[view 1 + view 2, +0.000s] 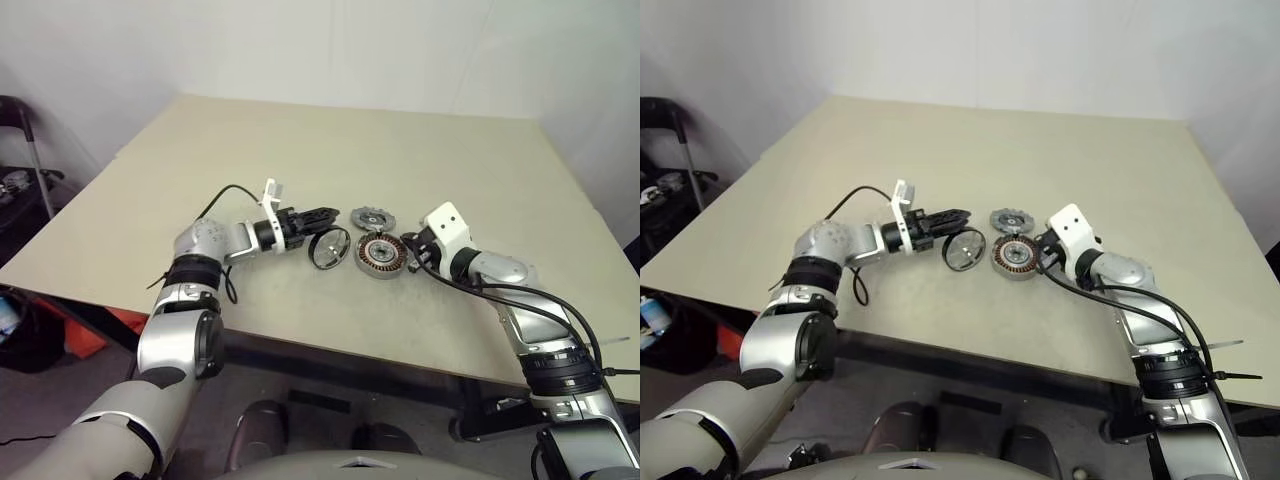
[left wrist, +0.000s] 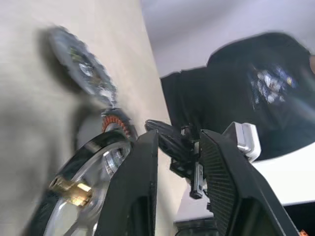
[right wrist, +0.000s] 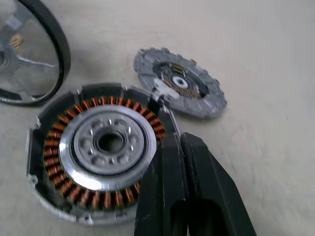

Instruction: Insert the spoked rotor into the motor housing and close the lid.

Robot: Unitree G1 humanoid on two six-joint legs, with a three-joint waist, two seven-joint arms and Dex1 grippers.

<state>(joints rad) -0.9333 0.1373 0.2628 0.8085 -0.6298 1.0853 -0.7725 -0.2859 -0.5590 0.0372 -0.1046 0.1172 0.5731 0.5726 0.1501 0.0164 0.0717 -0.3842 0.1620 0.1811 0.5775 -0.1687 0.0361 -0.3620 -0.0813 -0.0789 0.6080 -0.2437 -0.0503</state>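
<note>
While the left gripper [image 1: 322, 217] pinches the rotor [image 1: 329, 248] by its rim, tilted above the table [image 1: 300, 150] toward the near edge, the closed right gripper [image 3: 182, 147] touches the housing [image 1: 381, 254], the lid [image 1: 371, 219] lying just behind it

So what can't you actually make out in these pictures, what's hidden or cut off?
- Spoked rotor: its far rim is hidden behind a left gripper finger in the left wrist view.
- Motor housing: right edge partly covered by the shut right gripper in the right wrist view.
- Lid: underside unseen; it is blurred in the left wrist view.
- Whether the right gripper touches the housing: too small in the head views.
</note>
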